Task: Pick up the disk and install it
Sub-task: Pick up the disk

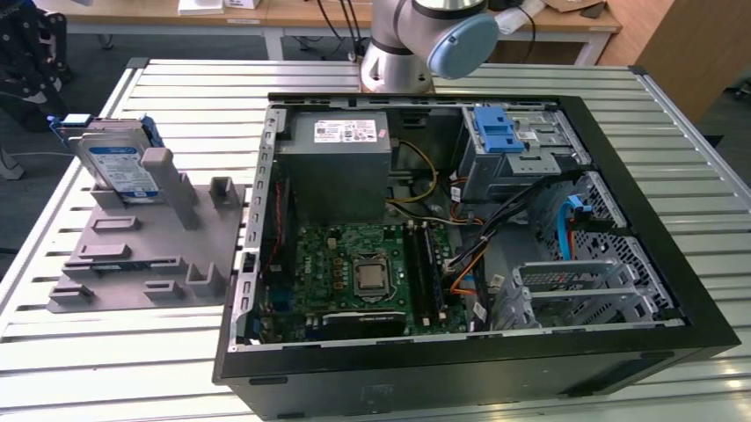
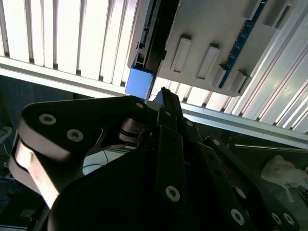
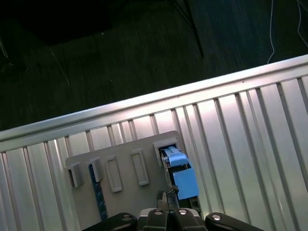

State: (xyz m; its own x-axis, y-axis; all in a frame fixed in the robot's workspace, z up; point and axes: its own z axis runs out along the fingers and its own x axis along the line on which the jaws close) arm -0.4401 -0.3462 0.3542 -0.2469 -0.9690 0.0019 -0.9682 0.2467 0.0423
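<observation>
In both wrist views the pincer (image 3: pixel 167 196) (image 2: pixel 163 92) hangs over the disk (image 3: pixel 179 173), its black linkage dark in the foreground. It is pressed together. In the first wrist view its tip lies just beside the blue bracket end of the disk, but contact cannot be made out. In the second wrist view the disk (image 2: pixel 151 38) shows as a dark thin edge with a blue tab at the end nearest the pincer.

The disk stands on edge in a slot of a grey moulded fixture (image 3: pixel 120 154) (image 2: pixel 216 29). The fixture rests on a slatted metal table (image 3: pixel 240 125) (image 2: pixel 72 33), close to the table's edge, with dark floor beyond.

In the exterior view the disk (image 1: pixel 118 167) is upright at the far end of the fixture (image 1: pixel 141 255), at the exterior view's left, with its blue-and-white label facing out. To the exterior view's right of the fixture, on the same table (image 1: pixel 176 83), an open computer case (image 1: pixel 470 369) lies on its side. Inside it are a grey power-supply box (image 1: pixel 340 167), a green motherboard (image 1: pixel 364 272) and a metal drive cage (image 1: pixel 516 141) with a blue latch. The arm (image 1: pixel 411 44) rises at the far side of the table.
</observation>
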